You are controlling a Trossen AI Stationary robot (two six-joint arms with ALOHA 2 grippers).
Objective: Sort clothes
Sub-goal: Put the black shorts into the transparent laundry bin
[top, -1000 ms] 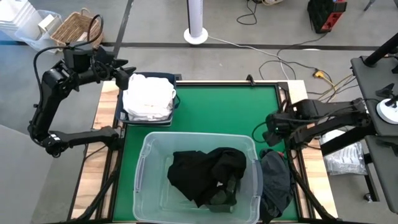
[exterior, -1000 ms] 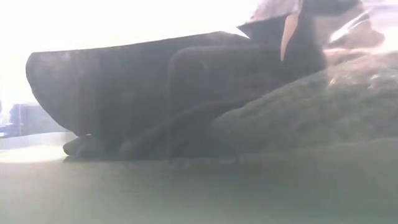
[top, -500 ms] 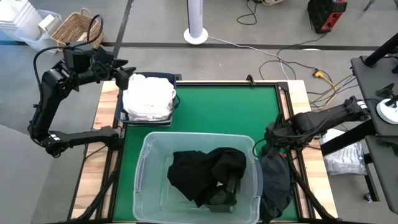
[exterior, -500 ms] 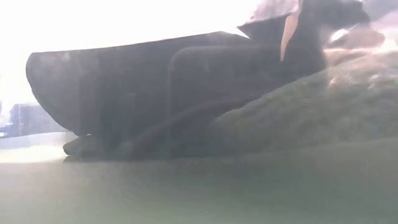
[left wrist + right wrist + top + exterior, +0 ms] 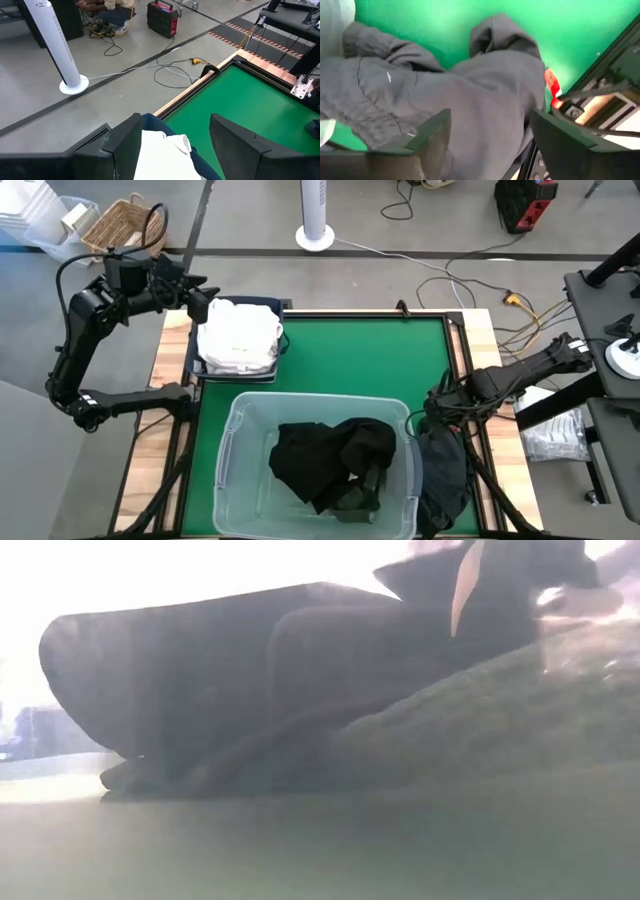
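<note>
A: Grey soft fabric garment (image 5: 443,472) is lying at the table's right edge, just beside the clear plastic tub (image 5: 232,442), partly draping off the green mat (image 5: 350,355). I'm seeing the right gripper (image 5: 432,412) hanging right over its upper end, fingers spread w/ nothing between them; wrist cam is showing the crumpled cloth (image 5: 470,100) directly below, not pinched.

B: And the rest of the clothes?

A: Black and dark green garments (image 5: 335,460) are sitting bunched inside the tub, front centre of the table. White folded garments (image 5: 238,337) are piled in the navy blue bin (image 5: 276,304) at the back left corner. Low cam is looking thru the tub wall, so I'm only getting dark cloth (image 5: 250,690) and a greenish mound (image 5: 500,720) — can't tell much more.

B: Left arm?

A: Left gripper (image 5: 205,308) is waiting at the back left, by the white pile's edge. Fingers (image 5: 125,145) are standing apart, holding nothing; white cloth (image 5: 162,157) is showing between them but lower down, in the bin, and I can't tell if it's touching.

B: Anything else on the mat?

A: Mat's middle is showing bare green btwn bin and tub.
</note>
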